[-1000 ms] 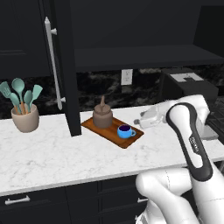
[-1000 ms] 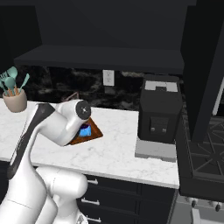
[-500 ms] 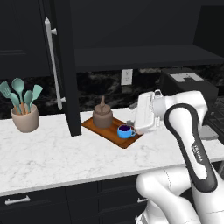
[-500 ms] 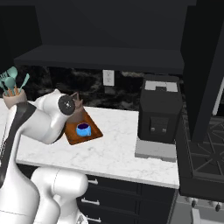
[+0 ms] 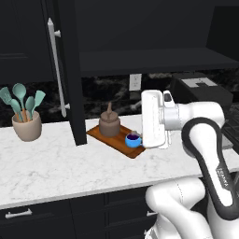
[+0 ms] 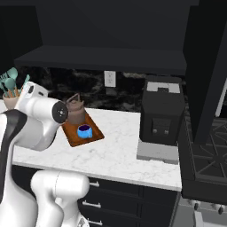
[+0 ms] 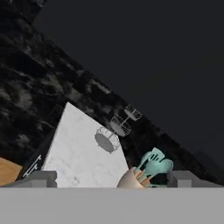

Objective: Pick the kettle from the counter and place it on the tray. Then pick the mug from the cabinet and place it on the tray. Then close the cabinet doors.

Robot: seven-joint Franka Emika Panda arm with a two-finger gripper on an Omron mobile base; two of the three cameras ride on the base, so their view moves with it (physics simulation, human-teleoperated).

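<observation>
Two things already sit on the tray (image 5: 114, 138), so the step in hand looks like closing the cabinet doors.

Nearest is the robot's white arm, bent over the front of the counter (image 5: 56, 168). The gripper (image 7: 111, 178) is spread wide and holds nothing. Its two light grey tips show at the bottom of the hand view, pointing along the counter toward the beige pot (image 5: 26, 127) of teal spoons.

To do this step well, I think the gripper should go to the long silver bar handle (image 5: 57, 72) on the open left door (image 5: 70, 70), push it slowly until it shuts, and stay high so it does not bump the things on the tray. Then the right door (image 6: 208, 66), which also stands open, needs the same push.

Just past the arm is the tray, a flat red-brown wooden board with a low rim. It lies on the white counter with grey veins. The mug (image 5: 133, 140) is small and bright blue with a dark inside. It stands on the tray's near corner. Right behind it on the tray is the kettle (image 5: 110, 123). It is squat and brown-grey with an arched handle on top.

Further right is a black coffee machine (image 6: 162, 117). At the back is a dark wall with a white socket (image 5: 135, 81).
</observation>
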